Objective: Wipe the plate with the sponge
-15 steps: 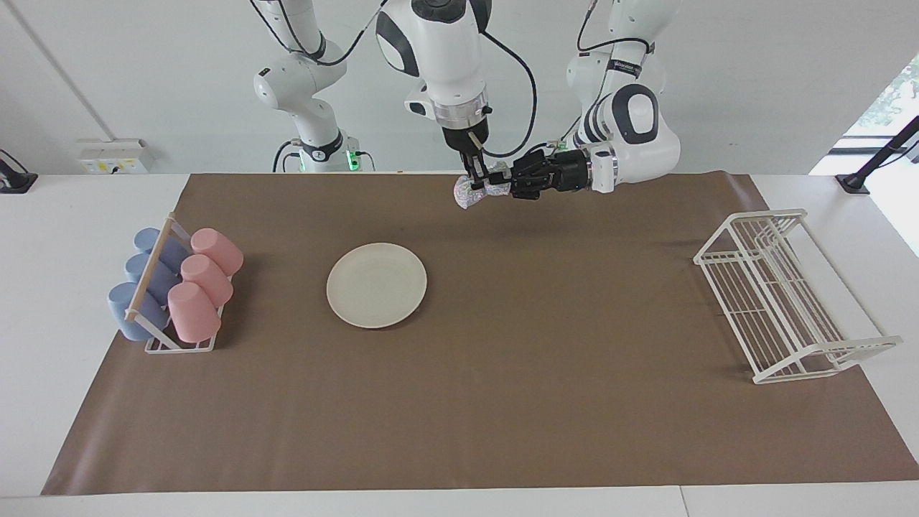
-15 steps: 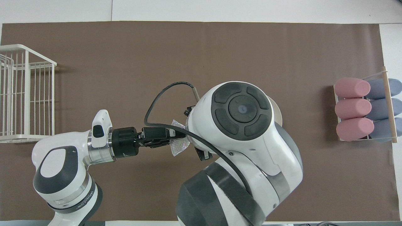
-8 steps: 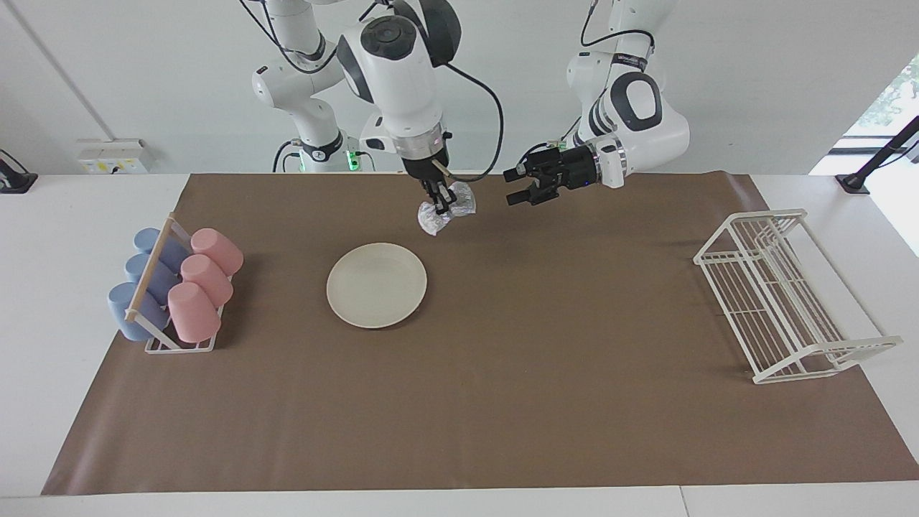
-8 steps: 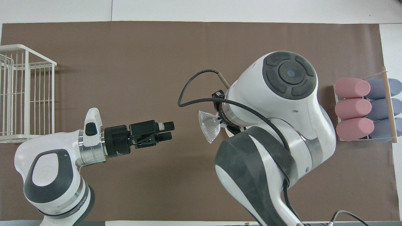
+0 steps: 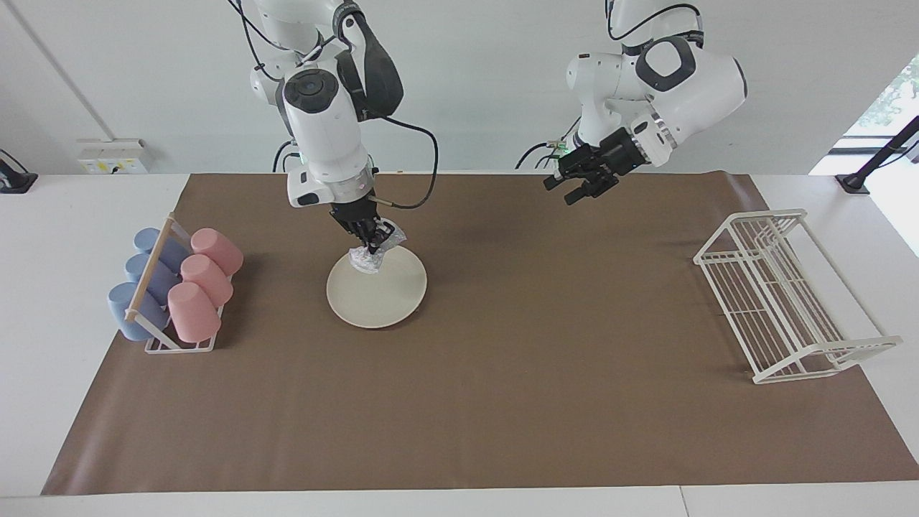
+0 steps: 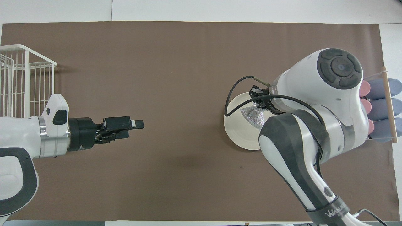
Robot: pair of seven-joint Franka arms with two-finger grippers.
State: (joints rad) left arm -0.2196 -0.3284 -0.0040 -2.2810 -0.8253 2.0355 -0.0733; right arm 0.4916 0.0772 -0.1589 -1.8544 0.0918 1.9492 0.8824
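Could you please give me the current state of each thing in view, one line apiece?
plate: flat on the mat, upright.
sponge: held over the plate's rim nearer the robots.
right gripper: shut on the sponge.
left gripper: open, empty, over bare mat.
cups: lying in their rack.
wire rack: empty.

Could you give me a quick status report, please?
Right gripper shut on sponge, over plate. Left gripper open, empty, moving away. Nothing in the way.

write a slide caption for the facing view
Right gripper lowers the sponge onto the plate; left gripper moves away, open.
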